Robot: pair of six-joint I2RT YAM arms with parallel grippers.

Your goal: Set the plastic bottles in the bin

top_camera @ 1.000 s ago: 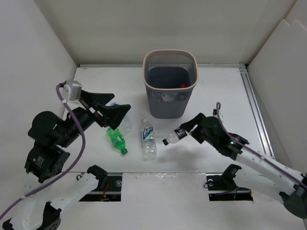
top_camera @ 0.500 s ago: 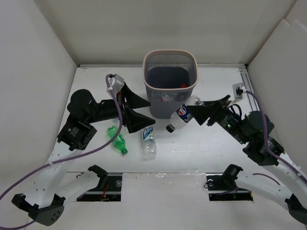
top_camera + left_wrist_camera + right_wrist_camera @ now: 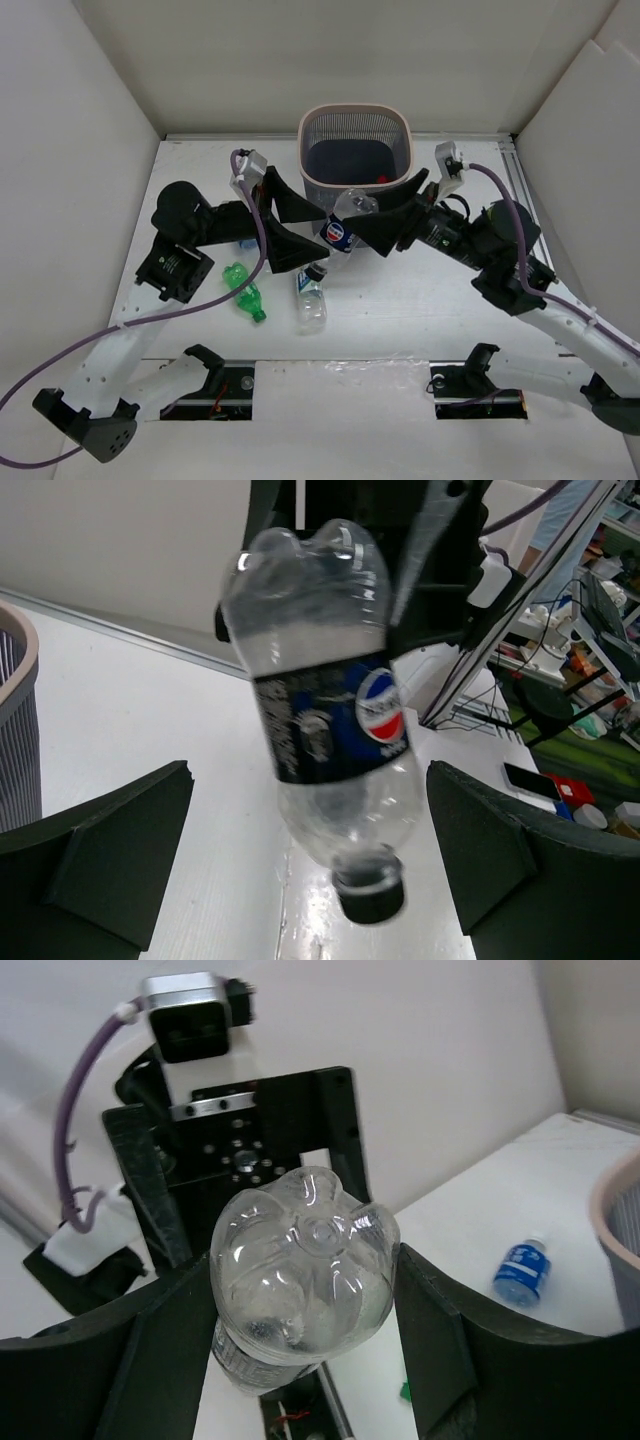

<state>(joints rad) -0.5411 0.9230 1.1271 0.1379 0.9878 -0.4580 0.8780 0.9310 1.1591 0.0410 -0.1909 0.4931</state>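
Grey mesh bin [image 3: 355,108]: upright at 12 o'clock on the table [image 3: 450,300], with a pale pinkish rim on top.
Inside the bin: dark floor with a small red thing [image 3: 383,180] by the wall at 4 o'clock; the rest is too dim to tell.
Held bottle [image 3: 340,228]: clear plastic, lobed base up and black cap down, with a dark blue label bearing a round red, white and blue logo. It hangs tilted in the air at 6 o'clock of the bin, outside the rim.
Right gripper [image 3: 300,1300]: pinching the held bottle near its base, a finger pressed on each side.
Left gripper [image 3: 308,780]: fingers spread wide either side of the held bottle, not touching it.
Green bottle [image 3: 243,290]: lying on the table at 8 o'clock of the held bottle.
Blue-label bottle [image 3: 310,295]: lying on the table at 6 o'clock of the held bottle.
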